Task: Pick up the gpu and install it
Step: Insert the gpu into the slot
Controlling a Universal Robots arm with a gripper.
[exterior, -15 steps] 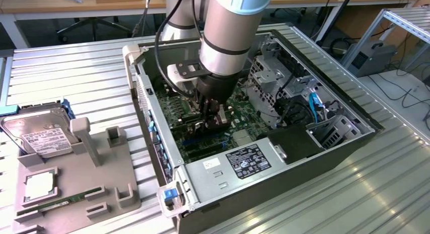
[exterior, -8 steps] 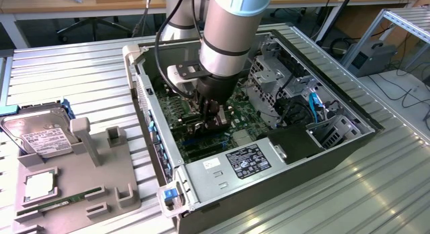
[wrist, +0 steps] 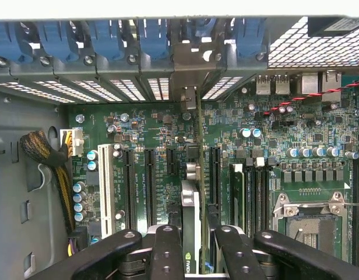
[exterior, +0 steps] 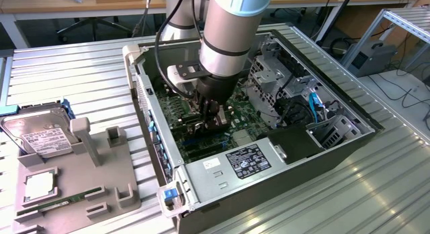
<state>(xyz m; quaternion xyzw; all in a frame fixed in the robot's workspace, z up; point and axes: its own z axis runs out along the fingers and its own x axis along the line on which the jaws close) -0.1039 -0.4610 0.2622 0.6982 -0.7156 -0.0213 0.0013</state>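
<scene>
wrist view: black gripper [wrist: 194,248] pinches thin dark gpu [wrist: 191,221] edge-on.

A hard drive [exterior: 42,136] and a loose processor [exterior: 42,182] rest on the grey fixture tray [exterior: 100,193], well apart from the gripper.

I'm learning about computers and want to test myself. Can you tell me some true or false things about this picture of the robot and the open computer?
1. The end effector is down inside the open computer case. True.
2. The end effector is holding the gpu on edge over the green motherboard. True.
3. The hard drive is inside the computer. False: it lies outside on the grey holder, at the exterior view's left.
4. The motherboard is red. False: it is green.
5. Blue clips line the case's slot openings. True.
</scene>
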